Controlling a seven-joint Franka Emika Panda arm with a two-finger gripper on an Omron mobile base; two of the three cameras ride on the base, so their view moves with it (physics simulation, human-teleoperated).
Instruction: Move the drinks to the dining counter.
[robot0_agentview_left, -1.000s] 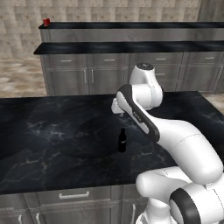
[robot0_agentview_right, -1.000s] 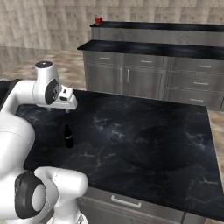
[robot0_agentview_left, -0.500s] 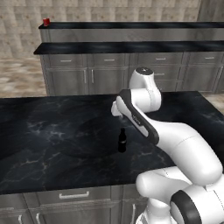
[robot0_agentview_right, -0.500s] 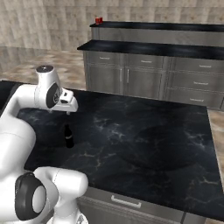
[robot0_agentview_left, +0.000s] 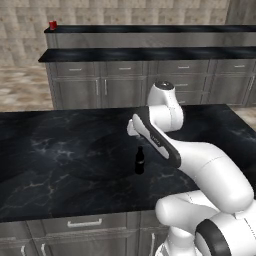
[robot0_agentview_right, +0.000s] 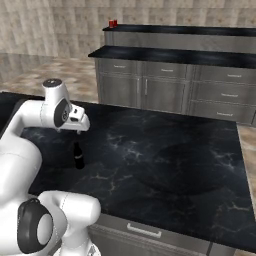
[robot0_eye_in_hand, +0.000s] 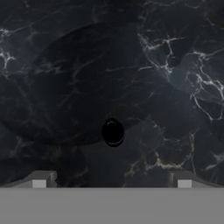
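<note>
Although the slim dark glass bottle (robot0_agentview_left: 140, 161) carried a pale band around its middle, no lettering on it could be read. One bottle was counted, standing upright on the glossy black white-veined stone top of the near block (robot0_agentview_left: 50, 160), well apart from any edge. One small red cylindrical can (robot0_agentview_left: 52, 24) stood at the left end of the raised ledge of the long two-level dining counter (robot0_agentview_left: 150, 54) across the floor. In the hand view the bottle (robot0_eye_in_hand: 113, 132) appeared from straight above as a dark round cap, between and ahead of the two fingertips (robot0_eye_in_hand: 40, 180). The white arm's two-finger gripper (robot0_agentview_right: 78, 132) hung above the bottle (robot0_agentview_right: 78, 156), apart from it, holding nothing; its tips stood wide apart at the bottom corners of the hand view. The dining counter (robot0_agentview_right: 170, 54) had grey panelled fronts with drawers and small metal handles. The floor (robot0_agentview_left: 25, 85) was mottled beige tile, and the far wall (robot0_agentview_right: 55, 25) pale stone blocks.
</note>
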